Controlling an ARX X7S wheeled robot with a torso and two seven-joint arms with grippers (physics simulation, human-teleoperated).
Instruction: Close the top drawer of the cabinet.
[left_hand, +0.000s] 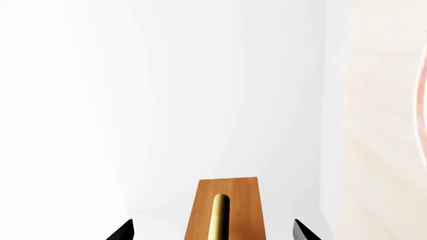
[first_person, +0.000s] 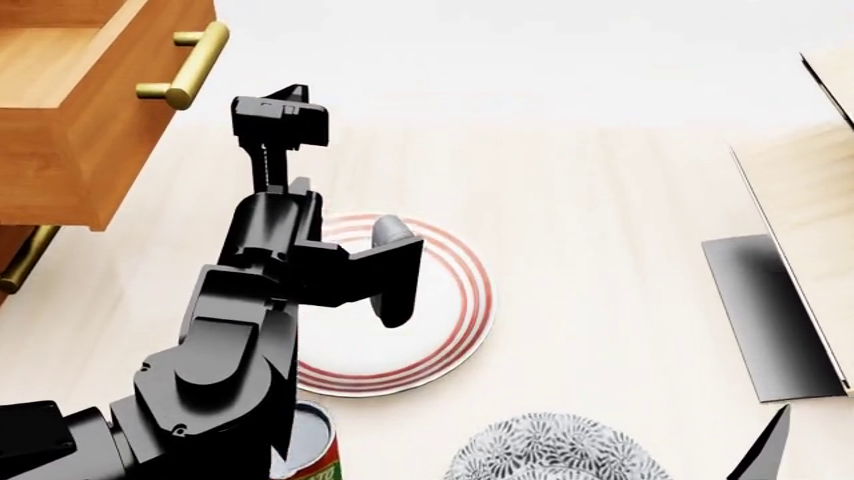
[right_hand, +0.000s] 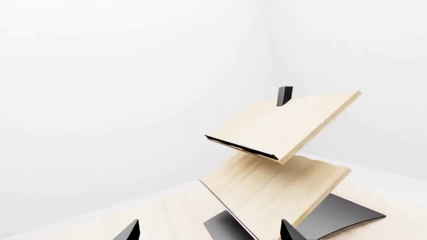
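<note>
From the left wrist camera, the two dark fingertips of the left claw (left_hand: 213, 231) stand wide apart, released, with the front panel of the top drawer (left_hand: 228, 207) between them and its brass bar handle (left_hand: 219, 217) running along the middle; nothing but white wall fills the space beyond the panel's far edge, and a pale wood surface (left_hand: 383, 150) runs along one side. From the head camera, the top drawer (first_person: 94, 100) juts out of the cabinet (first_person: 16, 250) at the upper left, pulled open, its front panel edge overhanging the worktop (first_person: 601, 200); the left claw (first_person: 283, 118) hangs just beside the handle (first_person: 187, 65), apart from it, with bare worktop on its other side. Under the arm lies a red-ringed plate (first_person: 454, 300), a can (first_person: 307, 450) near its front edge and a patterned bowl (first_person: 561, 450) beside that. The pale light-wood structure (first_person: 801, 200) stands well apart at the right edge. From the right wrist camera, the right claw (right_hand: 210, 231) is released, fingertips spread, with that structure's tilted boards (right_hand: 287, 125) and black base (right_hand: 333, 215) ahead and white wall all around.
</note>
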